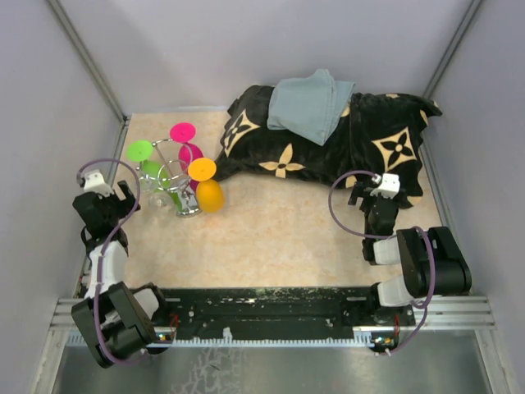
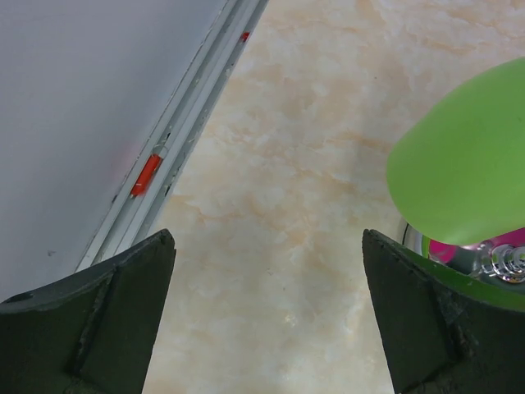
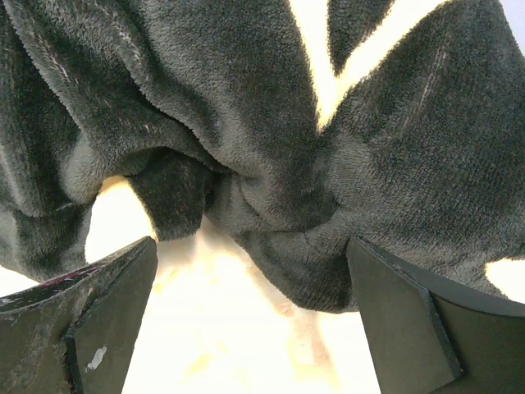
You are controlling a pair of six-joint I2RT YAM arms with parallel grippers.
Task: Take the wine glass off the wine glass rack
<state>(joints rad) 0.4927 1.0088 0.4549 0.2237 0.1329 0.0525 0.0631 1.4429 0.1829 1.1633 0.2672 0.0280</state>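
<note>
Your top view is softly, evenly lit, with only faint shadows on the table (image 1: pixel 271 238). Your right wrist view blows it out white at 6 o'clock. Your left wrist view shows the green glass (image 2: pixel 467 164) blurred at 3 o'clock.

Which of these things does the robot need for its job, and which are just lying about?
For the job: wine glass rack; green wine glass; pink wine glass; orange wine glass.
Lying about: black patterned blanket; grey-blue cloth on it.
</note>
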